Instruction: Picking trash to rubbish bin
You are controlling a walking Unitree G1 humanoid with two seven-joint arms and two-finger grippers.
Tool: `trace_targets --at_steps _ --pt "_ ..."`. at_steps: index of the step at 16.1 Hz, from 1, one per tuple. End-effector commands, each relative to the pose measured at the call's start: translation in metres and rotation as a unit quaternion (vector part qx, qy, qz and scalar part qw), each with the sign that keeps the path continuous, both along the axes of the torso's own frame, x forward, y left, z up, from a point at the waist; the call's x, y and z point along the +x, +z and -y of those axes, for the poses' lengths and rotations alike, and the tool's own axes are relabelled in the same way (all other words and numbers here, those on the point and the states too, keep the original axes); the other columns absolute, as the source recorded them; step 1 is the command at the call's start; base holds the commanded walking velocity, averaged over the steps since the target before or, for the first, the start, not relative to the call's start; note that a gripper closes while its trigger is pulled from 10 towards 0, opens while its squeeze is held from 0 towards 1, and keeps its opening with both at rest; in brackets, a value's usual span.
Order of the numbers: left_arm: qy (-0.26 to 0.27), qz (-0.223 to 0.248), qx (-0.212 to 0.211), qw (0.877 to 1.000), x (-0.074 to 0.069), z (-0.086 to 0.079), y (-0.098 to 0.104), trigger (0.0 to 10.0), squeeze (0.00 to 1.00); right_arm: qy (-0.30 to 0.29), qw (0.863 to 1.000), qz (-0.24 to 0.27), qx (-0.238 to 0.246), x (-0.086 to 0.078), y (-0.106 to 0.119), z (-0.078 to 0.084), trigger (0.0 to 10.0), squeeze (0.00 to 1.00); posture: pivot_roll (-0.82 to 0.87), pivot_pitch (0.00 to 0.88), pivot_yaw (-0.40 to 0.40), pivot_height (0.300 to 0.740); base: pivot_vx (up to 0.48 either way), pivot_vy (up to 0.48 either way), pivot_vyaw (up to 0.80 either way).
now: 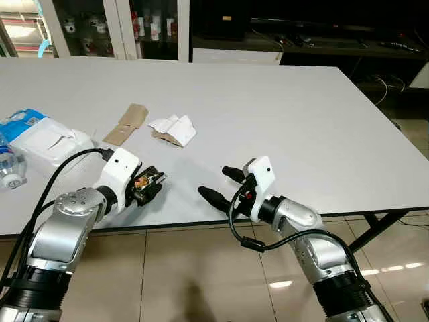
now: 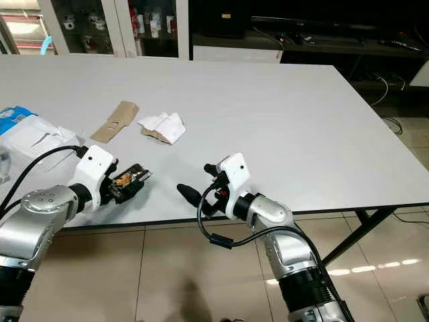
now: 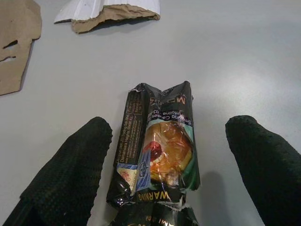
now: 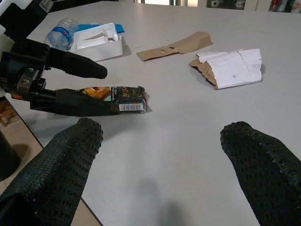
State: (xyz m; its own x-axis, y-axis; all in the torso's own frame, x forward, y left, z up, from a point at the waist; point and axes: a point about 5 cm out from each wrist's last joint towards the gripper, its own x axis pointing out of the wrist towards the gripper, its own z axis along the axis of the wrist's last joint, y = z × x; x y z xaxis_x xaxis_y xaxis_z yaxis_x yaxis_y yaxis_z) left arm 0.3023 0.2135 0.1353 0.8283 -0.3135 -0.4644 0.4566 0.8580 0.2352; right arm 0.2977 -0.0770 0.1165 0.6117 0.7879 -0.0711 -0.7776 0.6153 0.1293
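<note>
Two grippers spread open, left gripper (image 3: 164, 155) astride snack wrapper (image 3: 160, 146), right gripper (image 4: 160, 165) empty-handed

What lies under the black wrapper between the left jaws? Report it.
The black wrapper rests flat on the bare white table, between the open jaws of the left gripper. Whatever its own underside covers cannot be seen.

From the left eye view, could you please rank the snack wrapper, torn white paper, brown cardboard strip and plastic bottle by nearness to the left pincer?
1. Snack wrapper, between the left pincer fingers.
2. Torn white paper, ahead.
3. Brown cardboard strip, ahead; nearly tied with the paper.
4. Plastic bottle, far left edge.
</note>
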Motion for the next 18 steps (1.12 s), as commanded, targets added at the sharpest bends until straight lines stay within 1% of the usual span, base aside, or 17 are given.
trace_targets --at_steps 1,3,7,9,11,12,13,18 --pt "0.002 -0.006 -0.003 1.0 0.0011 0.0013 -0.0021 10.0 0.0 0.0 1.0 0.003 0.002 -0.0016 0.0026 0.0036 10.0 0.0 0.02 0.041 -0.088 0.74 0.0 0.0 0.0" --pt "0.025 -0.005 0.015 1.0 0.0047 -0.0036 -0.0053 10.0 0.0 -0.004 1.0 0.004 0.003 -0.0004 0.0038 0.0037 10.0 0.0 0.02 0.043 -0.089 0.74 0.0 0.0 0.0" --pt "0.036 -0.003 0.021 0.999 0.0067 -0.0061 -0.0051 10.0 0.0 -0.001 1.0 0.005 0.006 -0.0008 0.0053 0.004 10.0 0.0 0.02 0.042 -0.09 0.74 0.0 0.0 0.0" --pt "0.038 -0.005 0.02 0.999 0.0076 -0.0058 -0.0062 10.0 0.0 0.0 1.0 0.005 0.007 -0.0012 0.0057 0.0034 10.0 0.0 0.02 0.042 -0.09 0.74 0.0 0.0 0.0" --pt "0.041 -0.01 0.009 0.999 0.008 -0.0042 -0.008 10.0 0.0 0.001 1.0 0.004 0.007 -0.0012 0.0058 0.0034 10.0 0.0 0.02 0.043 -0.09 0.74 0.0 0.0 0.0" --pt "0.043 -0.012 0.008 0.999 0.0082 -0.0037 -0.0085 9.1 0.0 0.001 1.0 0.004 0.007 -0.0012 0.006 0.0035 10.0 0.0 0.02 0.043 -0.091 0.74 0.0 0.0 0.0" --pt "0.042 -0.012 0.007 0.999 0.0084 -0.0018 -0.0089 0.0 0.0 0.002 1.0 0.004 0.007 -0.0013 0.0062 0.0036 10.0 0.0 0.02 0.043 -0.091 0.74 0.0 0.0 0.0" --pt "0.035 -0.006 0.0 0.999 0.0099 0.0038 -0.0056 0.0 0.0 0.002 1.0 0.002 0.008 -0.0018 0.0061 0.004 10.0 0.0 0.01 0.041 -0.09 0.74 0.0 0.0 0.0"
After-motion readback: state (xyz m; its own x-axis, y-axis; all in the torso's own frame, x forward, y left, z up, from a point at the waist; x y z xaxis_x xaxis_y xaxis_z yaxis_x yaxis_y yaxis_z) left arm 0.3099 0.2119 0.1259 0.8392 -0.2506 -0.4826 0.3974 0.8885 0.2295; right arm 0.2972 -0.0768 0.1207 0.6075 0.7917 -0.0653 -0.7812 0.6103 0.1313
